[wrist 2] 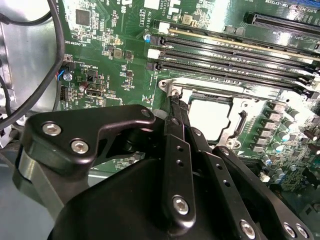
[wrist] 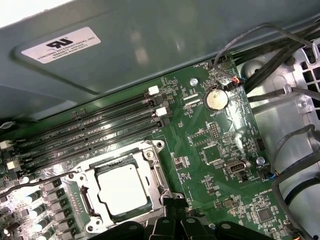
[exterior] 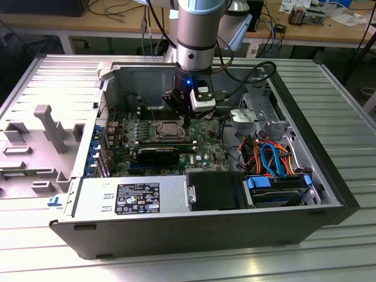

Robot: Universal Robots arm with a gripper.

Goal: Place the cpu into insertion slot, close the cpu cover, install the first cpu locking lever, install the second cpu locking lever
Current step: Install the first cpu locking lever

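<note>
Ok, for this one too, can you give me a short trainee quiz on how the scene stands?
1. True or false: the cpu lies framed by the window of the cpu cover.
2. The gripper is nearest to: A) a corner of the cpu cover, B) the round coin battery, C) the blue drive bracket.
3. In the exterior view, on which side of the green motherboard do the orange and blue cables lie?

Key: 1 true; 2 A; 3 the exterior view's right.
</note>
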